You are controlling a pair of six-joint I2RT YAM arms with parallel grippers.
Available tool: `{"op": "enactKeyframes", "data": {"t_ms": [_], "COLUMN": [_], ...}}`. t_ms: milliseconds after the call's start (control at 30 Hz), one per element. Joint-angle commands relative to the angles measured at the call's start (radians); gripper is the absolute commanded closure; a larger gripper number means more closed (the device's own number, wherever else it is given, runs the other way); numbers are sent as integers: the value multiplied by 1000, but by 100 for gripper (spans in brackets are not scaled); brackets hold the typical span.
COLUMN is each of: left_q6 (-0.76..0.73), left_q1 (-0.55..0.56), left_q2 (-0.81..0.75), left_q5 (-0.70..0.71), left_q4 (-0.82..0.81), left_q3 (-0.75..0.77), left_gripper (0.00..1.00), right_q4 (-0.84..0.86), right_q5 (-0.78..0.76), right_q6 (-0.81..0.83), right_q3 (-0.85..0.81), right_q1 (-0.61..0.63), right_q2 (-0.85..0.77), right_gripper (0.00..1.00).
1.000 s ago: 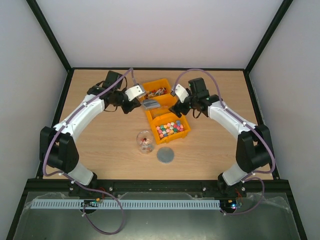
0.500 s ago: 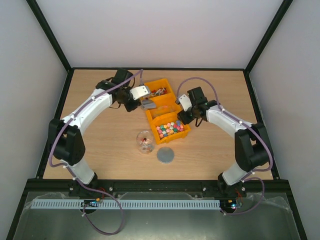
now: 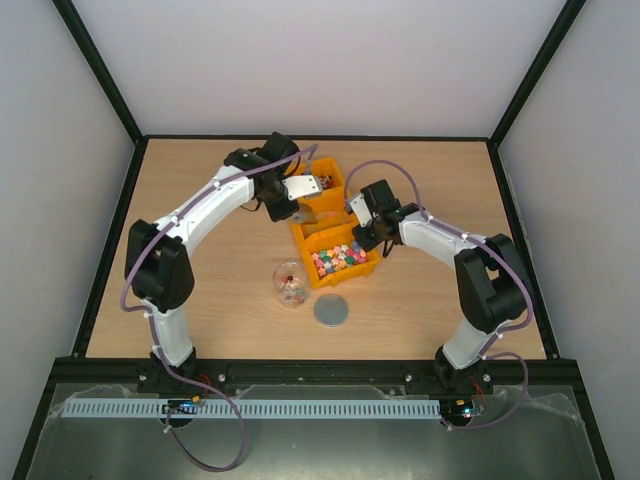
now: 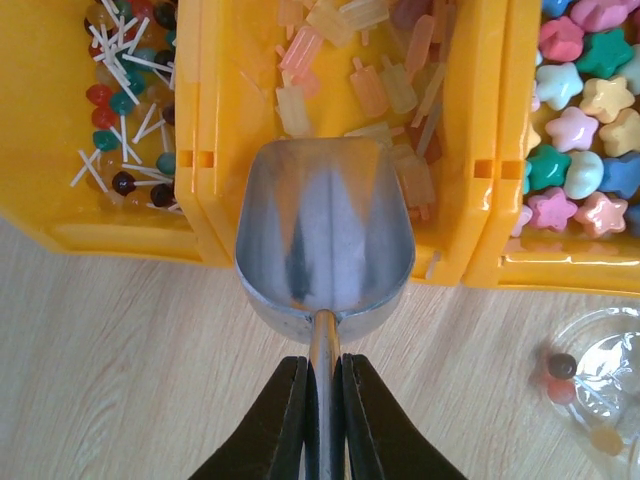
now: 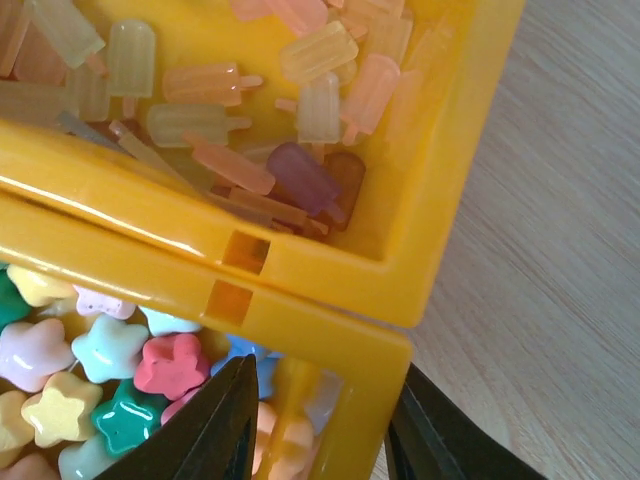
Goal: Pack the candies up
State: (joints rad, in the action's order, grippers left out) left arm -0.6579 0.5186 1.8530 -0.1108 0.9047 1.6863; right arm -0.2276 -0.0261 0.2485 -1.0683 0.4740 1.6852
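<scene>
Three yellow bins in a row hold the candies: stick sweets, amber-orange popsicle pieces and pastel stars. My left gripper is shut on the handle of the silver scoop. The scoop's empty bowl hangs over the near wall of the middle bin. My right gripper straddles the back corner wall of the star bin. One finger is inside among the stars and one is outside, both closed in against the wall.
A small clear jar with a few candies stands on the wood in front of the bins. A grey round disc lies next to it. Black frame posts and white walls ring the table.
My left arm has swung the scoop rightward to the middle bin. My right gripper has slid in to the star bin's corner and its jaws have closed in around the wall.
</scene>
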Motion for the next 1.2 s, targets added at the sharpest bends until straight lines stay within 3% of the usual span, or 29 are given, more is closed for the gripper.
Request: {"op": "enactKeyframes", "data": {"t_ms": [0, 200, 433, 500, 600, 700, 800, 1000, 1167], "left_q6": [1, -4, 16, 25, 36, 56, 81, 133, 175], "left_q1": [21, 36, 27, 19, 11, 7, -7, -69, -106], "left_q2": [50, 116, 86, 74, 48, 23, 5, -43, -76], "left_q5": [84, 139, 108, 87, 74, 66, 54, 3, -75], "left_q4": [129, 211, 141, 127, 90, 44, 21, -35, -84], "left_q3": [106, 193, 179, 173, 145, 124, 121, 105, 95], "left_gripper": [98, 98, 98, 98, 98, 98, 98, 98, 98], "right_q4": [29, 48, 31, 25, 6, -10, -25, -21, -27], "right_q5": [-36, -48, -48, -35, -24, -16, 8, 96, 278], "right_q6": [-8, -4, -49, -60, -70, -94, -126, -153, -155], "right_q3": [4, 15, 13, 15, -3, -32, -57, -63, -81], "right_q1": [16, 26, 24, 16, 12, 12, 7, -61, -143], "right_q2": [14, 14, 35, 37, 61, 89, 111, 99, 106], "right_gripper": [65, 73, 93, 92, 78, 71, 76, 98, 99]}}
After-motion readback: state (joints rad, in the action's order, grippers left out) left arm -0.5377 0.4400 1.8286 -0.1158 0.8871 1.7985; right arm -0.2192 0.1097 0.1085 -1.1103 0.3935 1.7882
